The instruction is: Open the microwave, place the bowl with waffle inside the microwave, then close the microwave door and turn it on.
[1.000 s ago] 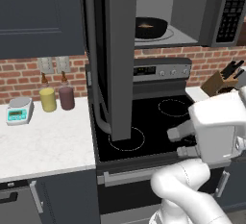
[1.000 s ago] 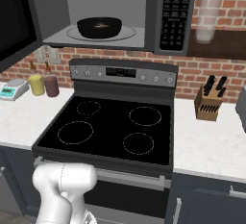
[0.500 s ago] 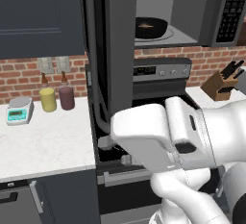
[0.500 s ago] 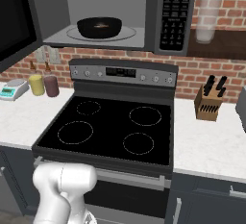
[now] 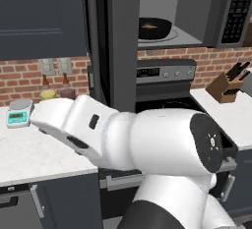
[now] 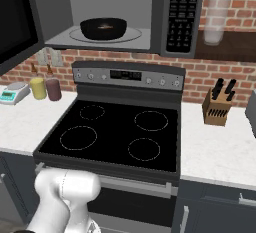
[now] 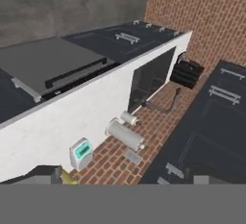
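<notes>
Gripper [image 7: 122, 172]: jaws wide apart, holding nothing. Ahead of jaws: countertop with scale. Microwave door [image 5: 110, 51]: swung out edge-on, long axis vertical. Beyond door: microwave [image 6: 120, 14] cavity, bowl with waffle [image 6: 103, 28] seated inside. Judgement: door-closing push due next.

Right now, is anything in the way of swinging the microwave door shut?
Nothing visible blocks it: the bowl with waffle sits fully inside the microwave, and the microwave door stands open at its left.

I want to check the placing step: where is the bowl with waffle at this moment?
The bowl with waffle sits inside the open microwave, on its pale floor above the stove, left of the keypad in the right base view.
</notes>
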Controlling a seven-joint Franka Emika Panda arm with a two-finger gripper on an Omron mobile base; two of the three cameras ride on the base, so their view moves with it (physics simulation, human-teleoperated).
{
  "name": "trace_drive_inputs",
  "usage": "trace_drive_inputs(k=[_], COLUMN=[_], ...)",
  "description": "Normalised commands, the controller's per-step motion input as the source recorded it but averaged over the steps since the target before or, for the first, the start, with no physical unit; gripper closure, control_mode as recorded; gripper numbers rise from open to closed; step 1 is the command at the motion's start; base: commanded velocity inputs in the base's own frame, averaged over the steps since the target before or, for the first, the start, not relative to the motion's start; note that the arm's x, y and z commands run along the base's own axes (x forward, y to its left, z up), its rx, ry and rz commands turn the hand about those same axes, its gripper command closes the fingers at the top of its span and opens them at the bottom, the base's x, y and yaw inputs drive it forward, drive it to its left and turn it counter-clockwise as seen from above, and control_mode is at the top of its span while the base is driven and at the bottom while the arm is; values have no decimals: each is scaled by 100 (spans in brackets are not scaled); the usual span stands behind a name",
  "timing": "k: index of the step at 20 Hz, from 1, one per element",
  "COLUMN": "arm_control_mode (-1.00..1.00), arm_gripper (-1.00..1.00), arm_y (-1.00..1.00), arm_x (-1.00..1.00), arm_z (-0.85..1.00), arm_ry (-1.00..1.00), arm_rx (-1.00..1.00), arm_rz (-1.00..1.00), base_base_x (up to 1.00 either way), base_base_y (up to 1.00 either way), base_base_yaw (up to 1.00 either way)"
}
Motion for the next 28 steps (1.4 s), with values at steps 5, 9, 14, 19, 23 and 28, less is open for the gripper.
trace_drive_inputs(k=[5,9,14,19,23,28], arm_control_mode=[-100,-100,-100,-100,-100,-100], arm_gripper=[-100,-100,-100,-100,-100,-100], arm_y=[28,1,-13,-84,-100,-100], arm_x=[100,93,55,0,-30,-14], arm_z=[-15,0,0,0,0,3], arm_ry=[0,-2,-10,-24,-32,-31], arm_rx=[-6,-5,-2,0,0,0], arm_rz=[-47,-41,-40,-23,-10,-7], base_base_x=[0,0,0,0,0,0], base_base_y=[0,0,0,0,0,0], base_base_yaw=[0,0,0,0,0,0])
